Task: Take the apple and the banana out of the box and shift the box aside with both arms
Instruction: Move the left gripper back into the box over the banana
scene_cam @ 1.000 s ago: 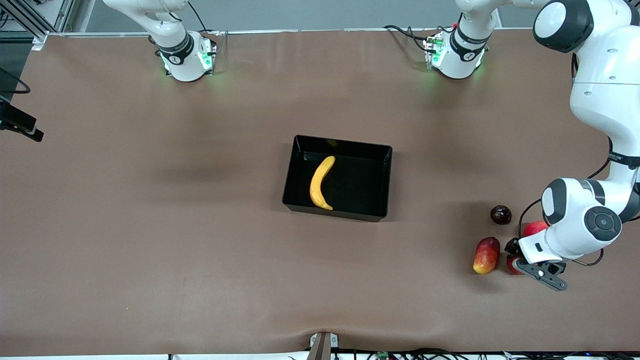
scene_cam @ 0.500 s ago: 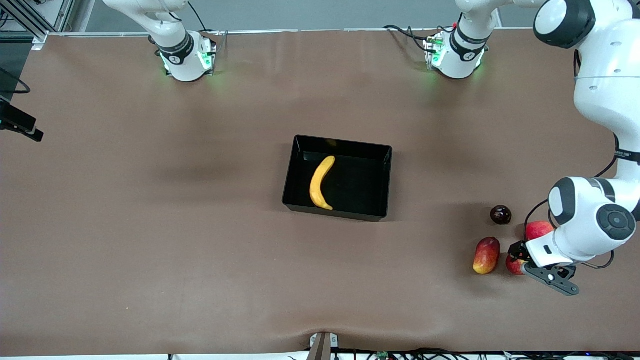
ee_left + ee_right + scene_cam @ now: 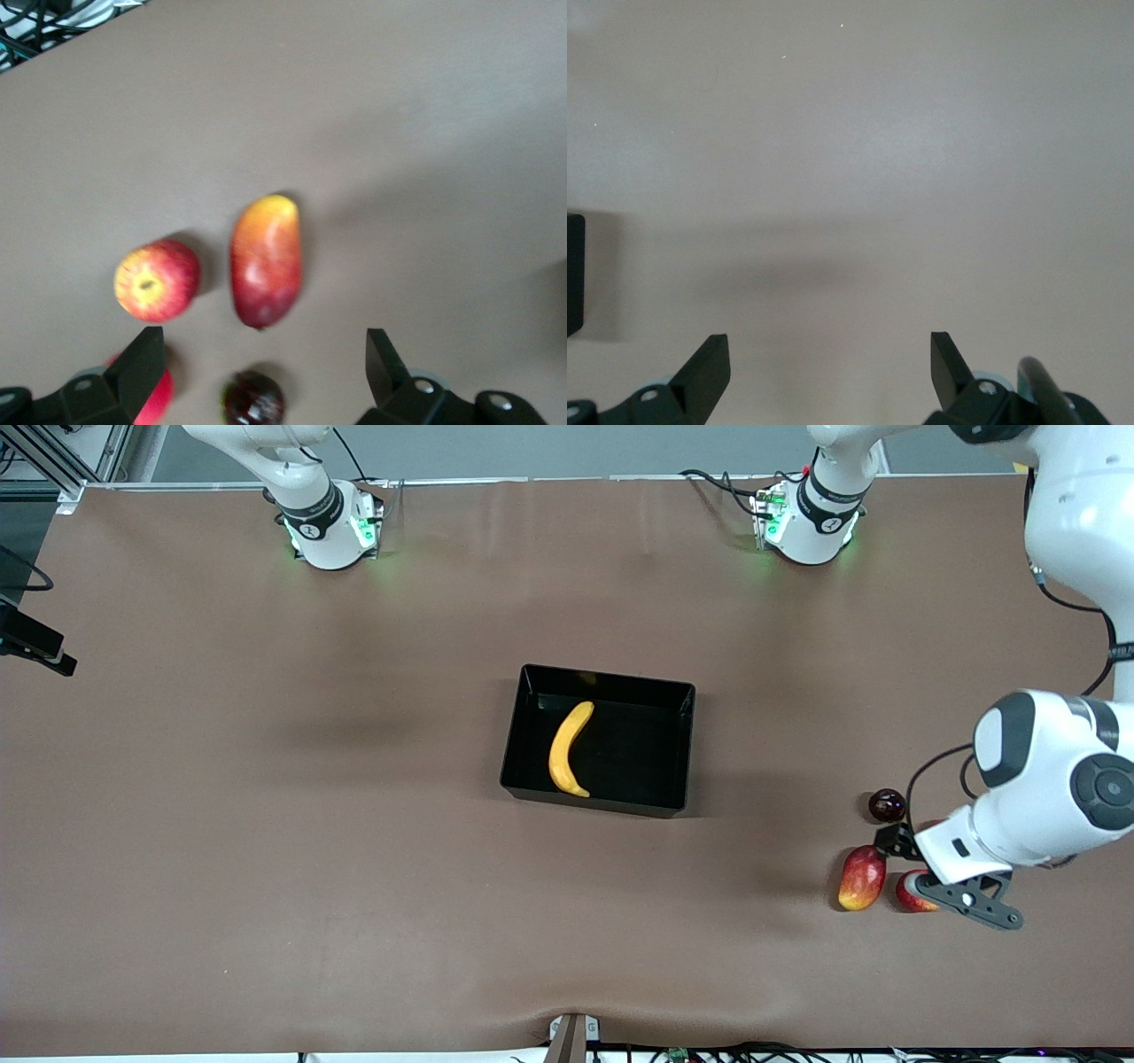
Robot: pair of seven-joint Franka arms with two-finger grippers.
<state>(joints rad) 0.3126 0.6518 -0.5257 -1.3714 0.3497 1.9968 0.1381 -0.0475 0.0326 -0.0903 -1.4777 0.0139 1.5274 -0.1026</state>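
Observation:
The black tray (image 3: 673,726) sits mid-table with the yellow banana (image 3: 567,748) lying in it. The streaked red apple (image 3: 911,892) lies on the table near the left arm's end, beside the mango; the left wrist view shows it with its stem dimple (image 3: 156,280). My left gripper (image 3: 904,852) hangs open and empty over this fruit cluster (image 3: 264,372), with the dark fruit between its fingers below. My right gripper (image 3: 831,367) is open and empty over bare table, its fingers at the left edge of the front view. A corner of the tray (image 3: 574,274) shows at the edge of the right wrist view.
A red-yellow mango (image 3: 862,878) (image 3: 266,261) lies beside the apple. A small dark round fruit (image 3: 887,805) (image 3: 253,398) lies farther from the front camera. A plain red fruit (image 3: 155,400) lies beside the dark one, mostly hidden under the left arm in the front view.
The left arm's hand has shifted away from the front camera and now covers the plain red fruit. The apple, mango, dark fruit, banana and tray have not moved.

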